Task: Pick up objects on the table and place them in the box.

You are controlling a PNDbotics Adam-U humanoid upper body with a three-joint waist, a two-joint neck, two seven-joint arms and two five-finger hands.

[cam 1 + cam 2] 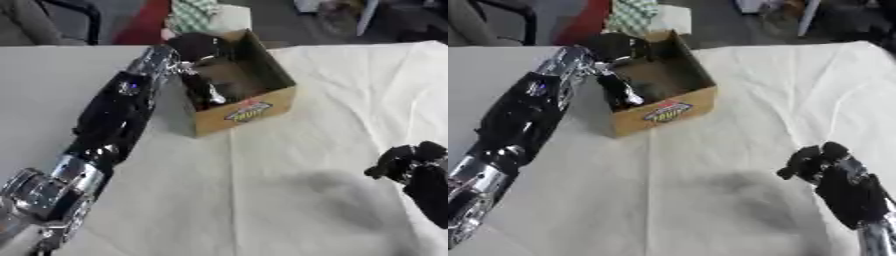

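My left hand (pixel 197 50) is over the open box (pixel 249 107) near the tabletop's (pixel 262 190) far edge, fingers reaching down inside. Something dark with a pale spot (pixel 208 95) hangs there, but I can't tell for sure whether it's part of the hand or something in its grip. My right hand (pixel 820 165) hovers by the near right corner, fingers curled, holding nothing. A white cloth covers the tabletop.
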